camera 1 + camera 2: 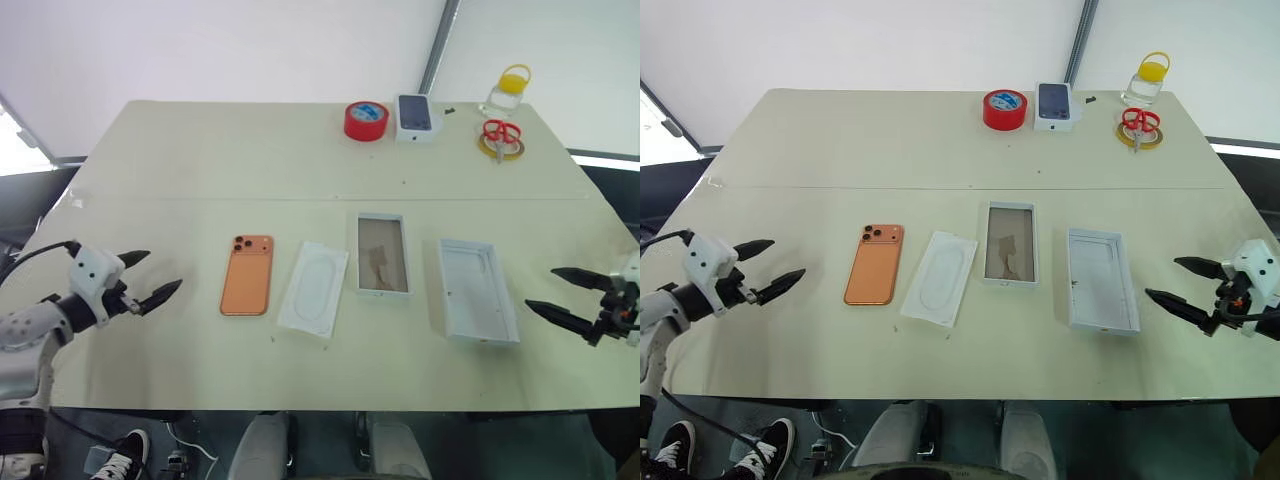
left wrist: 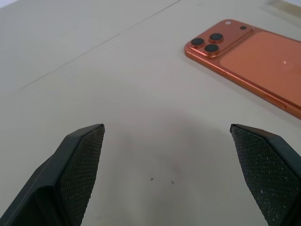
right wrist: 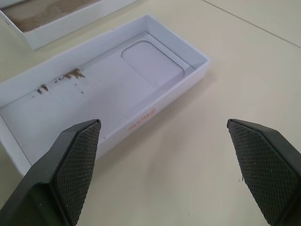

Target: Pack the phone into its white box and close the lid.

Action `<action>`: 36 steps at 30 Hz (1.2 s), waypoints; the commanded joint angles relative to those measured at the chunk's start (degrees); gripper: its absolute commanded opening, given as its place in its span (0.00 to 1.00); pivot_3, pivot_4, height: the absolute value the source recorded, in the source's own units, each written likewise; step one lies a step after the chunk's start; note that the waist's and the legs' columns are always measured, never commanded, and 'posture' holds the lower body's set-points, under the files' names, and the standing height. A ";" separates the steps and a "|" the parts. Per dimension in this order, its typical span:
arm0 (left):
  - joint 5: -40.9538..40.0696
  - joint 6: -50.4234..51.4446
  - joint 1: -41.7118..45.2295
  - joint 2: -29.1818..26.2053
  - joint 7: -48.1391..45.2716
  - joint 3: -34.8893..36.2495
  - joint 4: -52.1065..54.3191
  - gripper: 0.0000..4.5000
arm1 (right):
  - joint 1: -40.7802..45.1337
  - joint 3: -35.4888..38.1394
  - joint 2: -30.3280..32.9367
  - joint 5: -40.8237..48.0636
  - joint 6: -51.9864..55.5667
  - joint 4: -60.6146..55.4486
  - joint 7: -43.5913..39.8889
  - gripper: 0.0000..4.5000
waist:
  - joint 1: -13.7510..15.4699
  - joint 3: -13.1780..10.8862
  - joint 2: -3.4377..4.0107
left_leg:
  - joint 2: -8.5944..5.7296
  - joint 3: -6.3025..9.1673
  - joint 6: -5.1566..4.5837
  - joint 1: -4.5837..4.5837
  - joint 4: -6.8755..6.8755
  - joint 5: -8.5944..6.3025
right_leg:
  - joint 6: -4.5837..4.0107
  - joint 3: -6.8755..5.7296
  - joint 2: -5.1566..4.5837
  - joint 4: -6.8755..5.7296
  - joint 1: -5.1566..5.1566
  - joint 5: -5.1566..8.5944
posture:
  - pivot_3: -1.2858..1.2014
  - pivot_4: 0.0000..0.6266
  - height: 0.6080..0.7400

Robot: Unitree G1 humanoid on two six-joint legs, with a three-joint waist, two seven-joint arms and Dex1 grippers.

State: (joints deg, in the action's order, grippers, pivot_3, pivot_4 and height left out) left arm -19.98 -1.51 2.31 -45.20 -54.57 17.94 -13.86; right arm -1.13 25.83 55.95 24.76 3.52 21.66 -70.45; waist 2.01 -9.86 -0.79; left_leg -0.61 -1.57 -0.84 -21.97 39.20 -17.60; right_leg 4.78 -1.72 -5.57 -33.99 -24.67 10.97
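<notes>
The orange phone (image 1: 247,274) lies back-up on the table, left of centre, its camera cluster (image 2: 217,38) at the far end. To its right the white box (image 1: 383,254) with a tan floor sits open-side up. Further right rests the lid (image 1: 477,290), inside up, with moulded lines (image 3: 113,75). My left gripper (image 1: 143,279) hovers open near the table's left edge, left of the phone, holding nothing. Open and empty too, my right gripper (image 1: 566,295) hovers at the right edge, just right of the lid.
A flat white insert with an oval outline (image 1: 315,287) lies between phone and box. At the table's far side stand a red tape roll (image 1: 366,120), a sealed white box picturing a dark phone (image 1: 417,116), red scissors on a tape ring (image 1: 501,136) and a yellow-capped jar (image 1: 508,90).
</notes>
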 commanded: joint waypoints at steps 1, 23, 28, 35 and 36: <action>-0.65 -1.19 -0.16 -0.22 -0.14 1.50 2.43 1.00 | 0.59 1.07 0.16 0.37 -0.17 -1.59 0.29 1.00 | 0.01 0.00 0.00 | 0.00 0.00 0.00 -0.01 0.00 0.00 | 0.00 0.00 0.00 0.00 0.00 0.00 | 0.52 0.24 1.00; 1.26 -4.46 0.28 0.21 0.13 1.23 2.48 1.00 | -0.10 0.51 -1.00 0.68 4.01 -8.00 2.72 1.00 | 0.13 0.00 0.01 | 0.01 0.00 0.00 -0.03 0.00 0.00 | 0.00 0.00 -0.05 0.01 -0.03 0.00 | 0.52 0.24 1.00; 1.90 -6.04 1.36 0.81 1.08 0.41 2.48 1.00 | 0.71 0.29 -0.94 0.51 3.80 -7.88 2.84 1.00 | 0.12 0.00 0.01 | 0.01 0.00 0.00 -0.04 0.00 0.00 | 0.00 0.00 -0.05 0.01 -0.03 0.00 | 0.52 0.24 1.00; 3.34 2.71 4.06 4.06 9.39 -2.46 8.99 1.00 | 4.51 -2.68 -2.74 1.34 4.67 -16.31 5.15 1.00 | 0.06 -0.01 0.01 | 0.01 0.01 0.00 -0.04 0.00 0.00 | 0.01 0.01 -0.02 -0.01 -0.02 -0.02 | 0.52 0.24 1.00; 3.60 4.75 4.30 4.34 10.54 -2.80 10.14 1.00 | 4.89 -3.13 -3.02 1.56 5.18 -17.71 5.43 1.00 | 0.07 -0.01 0.01 | 0.01 0.01 0.00 -0.04 0.00 0.00 | 0.02 0.01 0.00 -0.01 -0.02 -0.02 | 0.52 0.24 1.00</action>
State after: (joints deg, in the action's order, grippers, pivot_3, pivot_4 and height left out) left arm -16.70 0.33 5.90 -40.57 -46.36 15.04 -6.75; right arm 2.85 22.38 52.76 25.08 8.23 7.53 -65.65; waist 2.08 -9.87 -0.78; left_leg -0.60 -1.56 -0.85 -22.01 39.21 -17.60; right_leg 4.81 -1.71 -5.56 -34.01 -24.70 10.94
